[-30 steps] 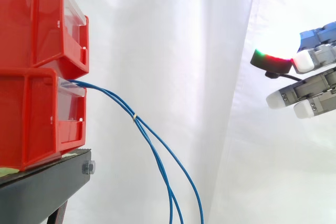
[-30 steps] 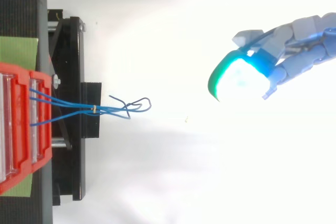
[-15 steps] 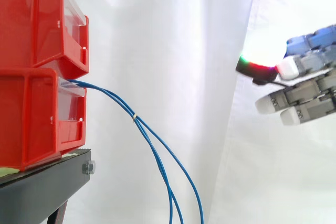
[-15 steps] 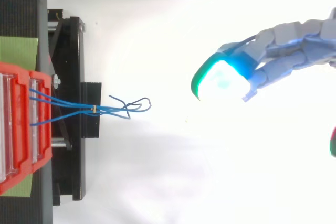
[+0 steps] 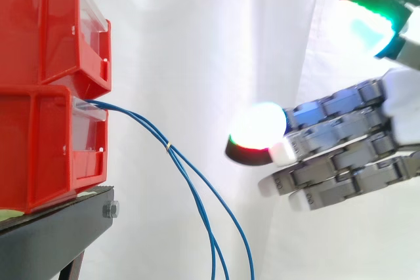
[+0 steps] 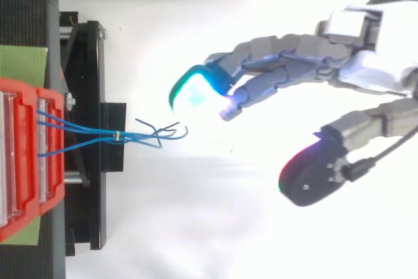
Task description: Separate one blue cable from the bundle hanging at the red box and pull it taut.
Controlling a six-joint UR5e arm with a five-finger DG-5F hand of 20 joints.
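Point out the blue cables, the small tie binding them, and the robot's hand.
blue cables (image 5: 147,126), side view: on the sloping stretch before the strands split.
tie (image 5: 168,144), side view: on the pale band around the cables.
hand (image 6: 287,63), top view: on the middle of its straight fingers.

The blue cables (image 5: 151,129) run off the bottom edge of the side view, so their lower ends are cut off. Their upper ends vanish behind the front lip of the lower red bin (image 5: 39,142), which the left edge cuts. From above, the hanging strands overlap in loops, perhaps three, too fine to count. The pale tie (image 5: 168,145) around them is too small to identify. The right edge cuts the hand (image 5: 341,155) past its fingers.
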